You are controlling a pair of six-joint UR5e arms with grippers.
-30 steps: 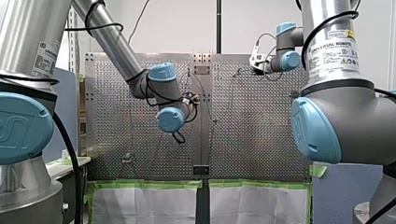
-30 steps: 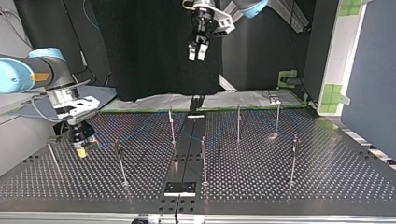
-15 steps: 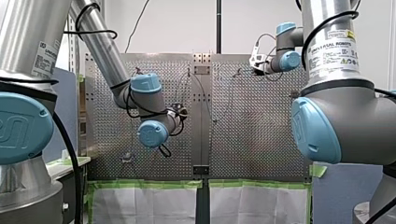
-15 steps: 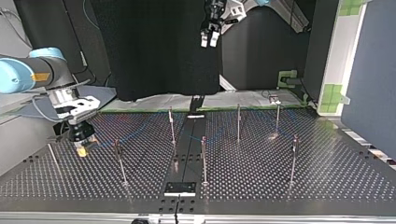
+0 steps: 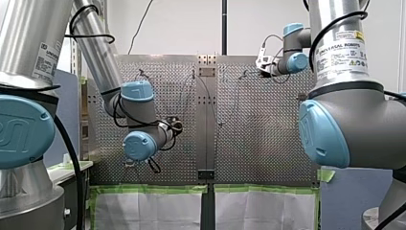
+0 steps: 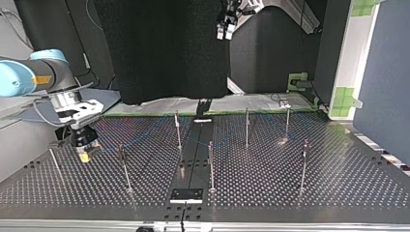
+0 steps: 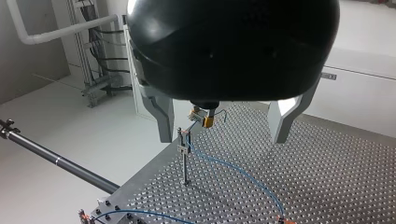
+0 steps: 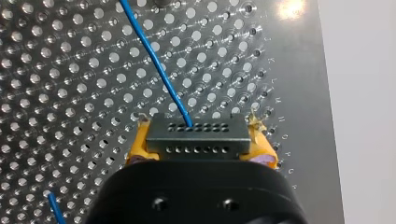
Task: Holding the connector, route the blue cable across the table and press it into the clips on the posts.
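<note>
Right claw [image 8: 201,145] pinching connector [image 8: 196,136], blue cable [image 8: 156,65] stretching ahead

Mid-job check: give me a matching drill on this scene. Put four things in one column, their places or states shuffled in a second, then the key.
Things:
1. left gripper
2. right gripper
3. blue cable
4. posts

Places or states:
A. stand upright on the perforated table
B. low by the table, jaws shut on the connector
C. runs out of the connector and over the table
D. high above the table, jaws apart, holding nothing

Pairs: 1-D, 2-B, 3-C, 4-A
</note>
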